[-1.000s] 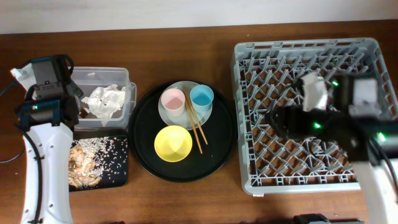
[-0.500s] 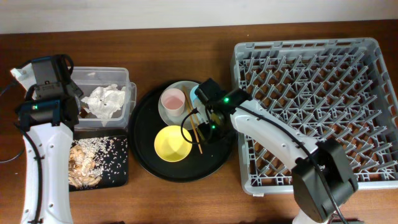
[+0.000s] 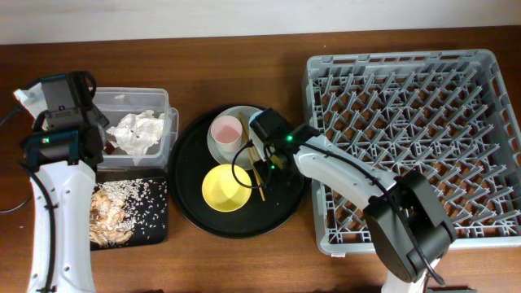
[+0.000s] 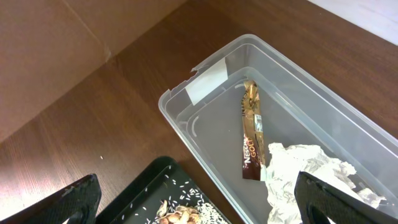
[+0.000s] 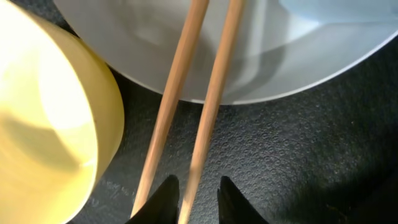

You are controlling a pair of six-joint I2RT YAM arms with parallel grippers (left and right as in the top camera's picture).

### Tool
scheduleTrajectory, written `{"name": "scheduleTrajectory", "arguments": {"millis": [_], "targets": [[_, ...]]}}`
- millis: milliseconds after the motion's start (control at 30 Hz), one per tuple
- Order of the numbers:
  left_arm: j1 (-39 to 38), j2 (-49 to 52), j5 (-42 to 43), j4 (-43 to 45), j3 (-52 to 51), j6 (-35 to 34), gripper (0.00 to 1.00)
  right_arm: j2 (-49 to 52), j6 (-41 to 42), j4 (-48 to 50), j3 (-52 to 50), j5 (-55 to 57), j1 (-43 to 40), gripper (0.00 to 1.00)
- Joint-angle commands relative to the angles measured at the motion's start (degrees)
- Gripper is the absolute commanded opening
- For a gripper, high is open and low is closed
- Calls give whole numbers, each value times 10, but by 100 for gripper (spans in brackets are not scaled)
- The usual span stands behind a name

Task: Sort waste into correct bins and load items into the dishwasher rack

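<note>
Right wrist view shows my right gripper (image 5: pixel 194 200) slightly parted astride one of the thin wooden chopsticks (image 5: pixel 215 93); light, stiff, roll-prone, so I'd pinch both mid-length.

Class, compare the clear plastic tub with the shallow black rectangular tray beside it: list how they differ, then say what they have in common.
The clear tub is see-through and deep-walled; the black tray is opaque and shallow. The tub holds a crumpled napkin and a gold-brown wrapper; the tray holds loose rice and brownish scraps. Both are rectangular, with similar footprints, and sit side by side.
</note>
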Motion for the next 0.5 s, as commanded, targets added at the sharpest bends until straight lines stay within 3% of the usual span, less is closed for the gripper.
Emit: {"name": "scheduleTrajectory", "arguments": {"millis": [0, 67, 100, 267, 400, 467], "targets": [[2, -5, -8, 0, 6, 5, 99, 3, 10, 30, -40, 7, 5, 23], [2, -5, -8, 0, 6, 5, 99, 3, 10, 34, -44, 7, 5, 14], [2, -5, -8, 0, 6, 5, 99, 2, 10, 34, -43, 4, 5, 4], [1, -5, -8, 0, 6, 5, 99, -73, 29, -64, 32, -29, 3, 4], [1, -5, -8, 0, 6, 5, 99, -188, 47, -144, 90, 63, -6, 4], [1, -5, -8, 0, 6, 5, 99, -223, 89, -192, 90, 106, -69, 4]]}}
